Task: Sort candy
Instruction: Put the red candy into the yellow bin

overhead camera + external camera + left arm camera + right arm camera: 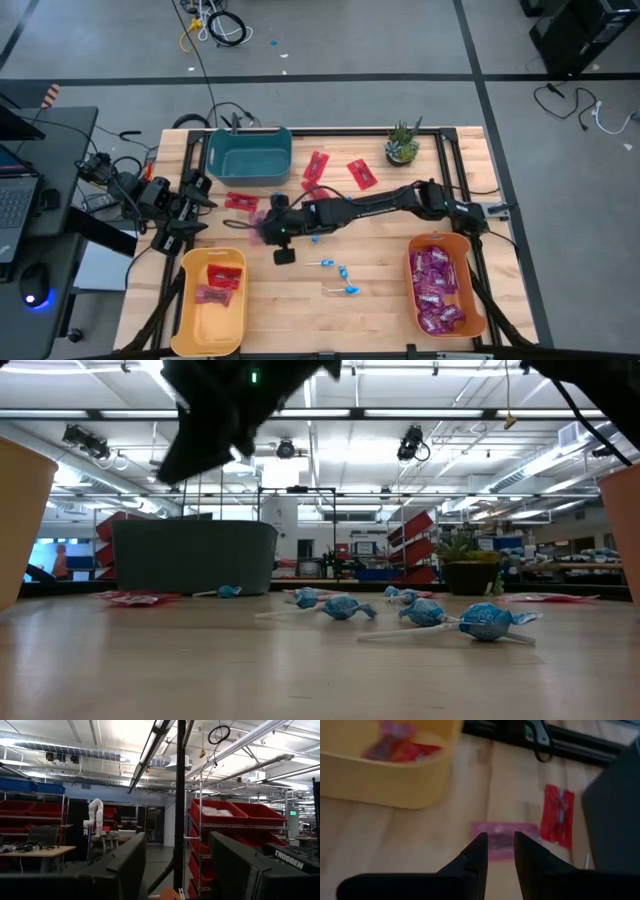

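Candy lies scattered over the wooden table (300, 300): a pink packet (505, 839) sits flat on the wood directly under the right gripper (499, 845), near the yellow bin (212, 310), with a red packet (558, 816) just beside it, more red ones toward the teal bin (250, 155), and blue lollipops (340, 272) nearer the table's middle. The right gripper's fingers stand a little apart, hovering over the pink packet and holding nothing. That packet looks light, thin and crinkly, likely slick on its shiny wrap and soft enough to buckle, so a pinch across its short width near the middle seems the safest hold; an edge grab could let it slide out. It is hardly fragile. The left gripper (190, 210) waits at the table's left edge with its fingers partly open and empty.
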